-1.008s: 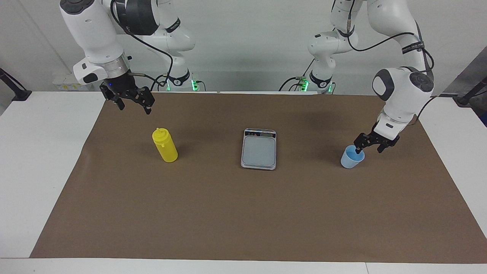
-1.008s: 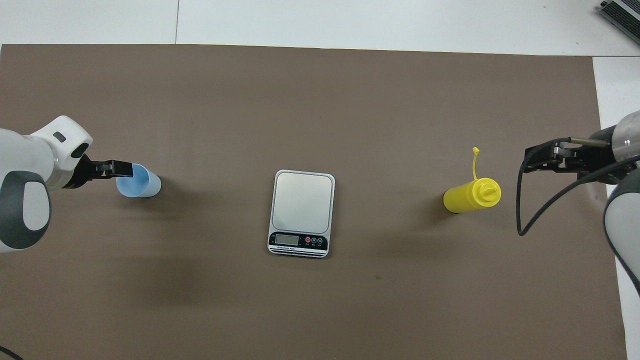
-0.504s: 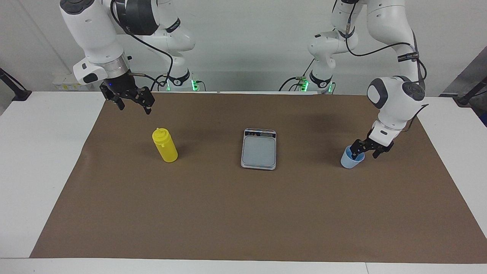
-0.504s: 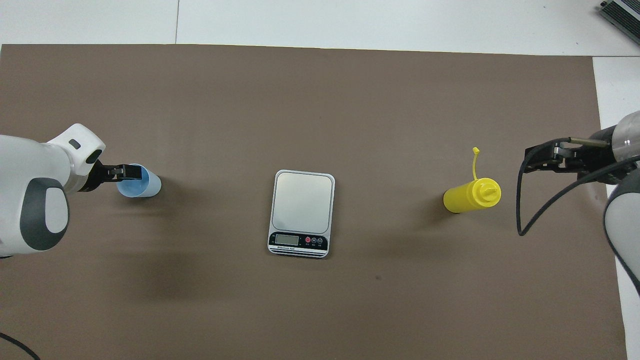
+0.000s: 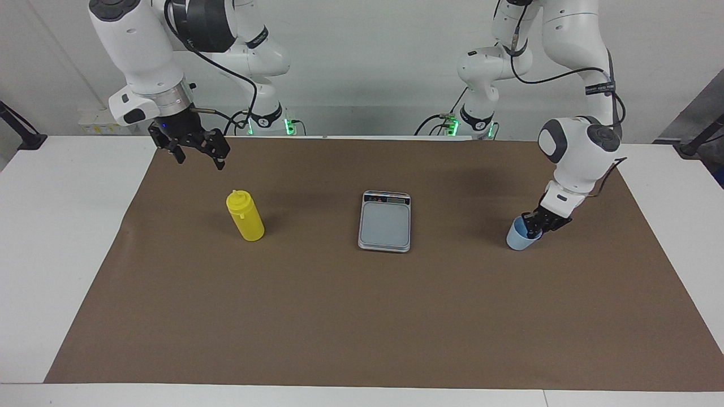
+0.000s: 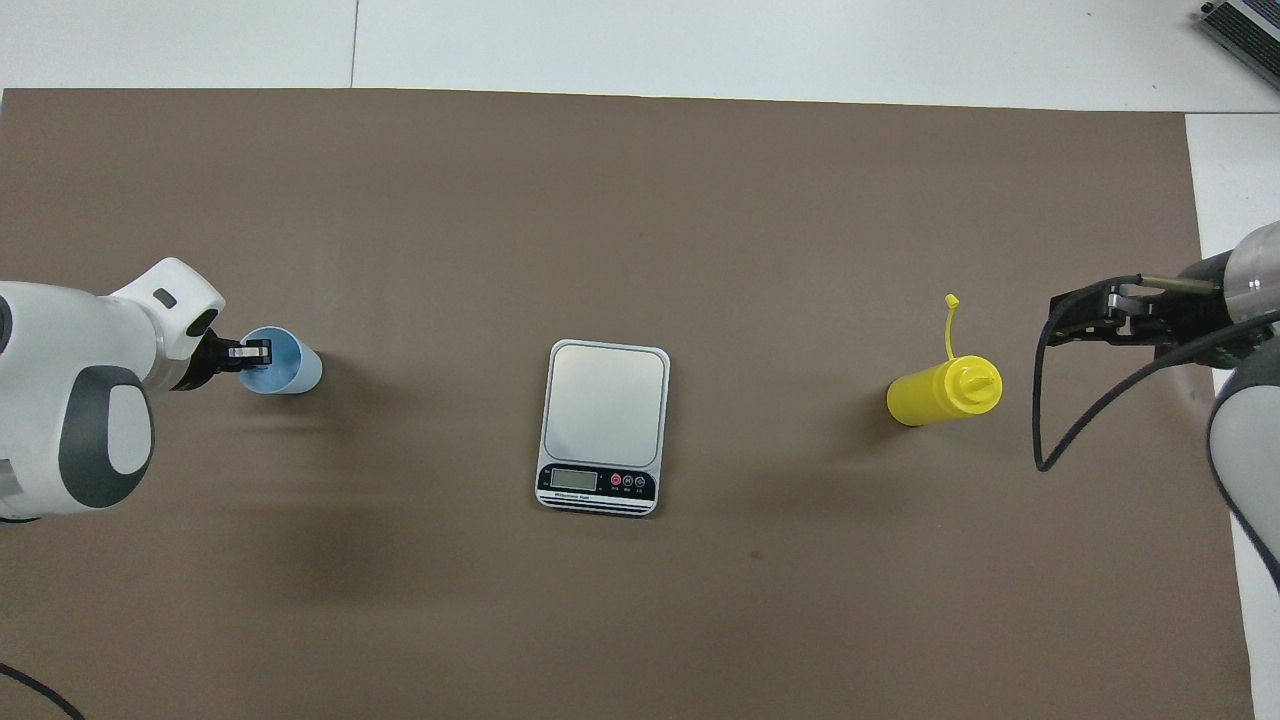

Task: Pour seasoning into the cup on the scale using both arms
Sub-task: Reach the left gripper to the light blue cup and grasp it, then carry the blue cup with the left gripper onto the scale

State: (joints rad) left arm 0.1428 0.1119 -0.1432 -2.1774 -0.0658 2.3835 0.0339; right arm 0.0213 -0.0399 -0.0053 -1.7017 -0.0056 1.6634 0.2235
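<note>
The light blue cup (image 5: 516,241) stands on the brown mat toward the left arm's end of the table; it also shows in the overhead view (image 6: 295,371). My left gripper (image 5: 534,227) (image 6: 252,352) is down at the cup and shut on its rim, one finger inside. The yellow seasoning bottle (image 5: 245,217) (image 6: 940,393) stands upright toward the right arm's end, its tip hanging on its tether. My right gripper (image 5: 199,160) (image 6: 1052,322) is open and empty, held in the air beside the bottle. The silver-grey scale (image 5: 384,221) (image 6: 605,405) lies bare between cup and bottle.
A brown mat (image 5: 362,316) covers most of the white table (image 5: 62,226). The scale's dark display strip (image 6: 597,482) faces the robots. A black cable (image 6: 1090,410) loops from the right arm's wrist.
My left gripper has come down onto the cup's rim and its fingers have closed on it. The right arm has not moved. Bottle, cup and scale stay in place.
</note>
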